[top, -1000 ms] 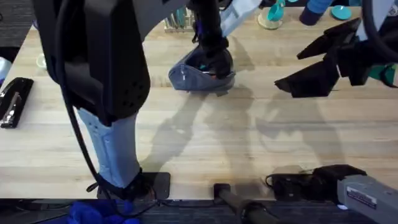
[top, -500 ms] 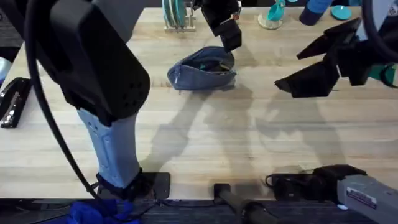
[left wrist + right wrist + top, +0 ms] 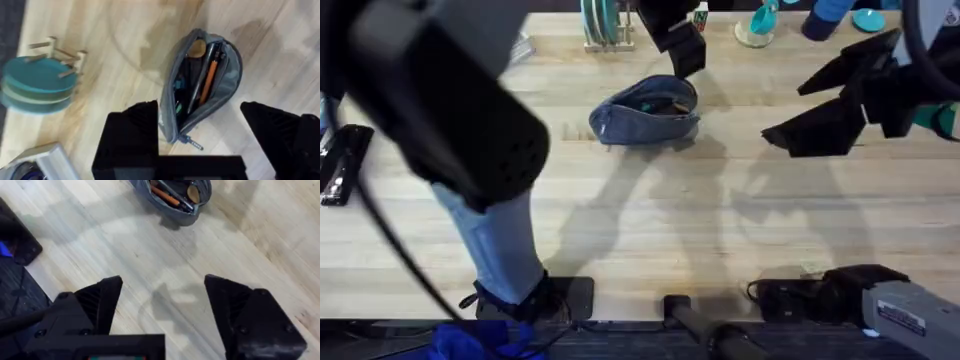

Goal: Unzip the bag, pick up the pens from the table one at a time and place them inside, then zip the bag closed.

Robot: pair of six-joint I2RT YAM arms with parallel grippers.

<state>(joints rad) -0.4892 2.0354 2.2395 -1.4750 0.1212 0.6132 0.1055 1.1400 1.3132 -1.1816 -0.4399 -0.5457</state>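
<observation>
Pencil pouch (image 3: pixel 645 110) seen unzipped at upper centre of the desk (image 3: pixel 720 230) | orange pen (image 3: pixel 209 80) and silvery pen (image 3: pixel 200 82) lodged inside | left gripper (image 3: pixel 220 130) held open above it | right gripper (image 3: pixel 162 305) open, empty | zipping judged outstanding

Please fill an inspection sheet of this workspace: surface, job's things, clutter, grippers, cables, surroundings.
Surface: light wooden plank table, bare at the middle.
Job's things: blue-grey fabric pouch lies unzipped; orange pen and grey pen lie inside it.
Clutter: black stapler-like object at the left edge; teal plates in a wooden rack at the far edge.
Grippers: left gripper hangs over the pouch, jaws open, holding nothing; right gripper is over bare wood, jaws open, holding nothing.
Cables: black cable along the left arm.
Surroundings: teal and blue items at the far right edge.
</observation>
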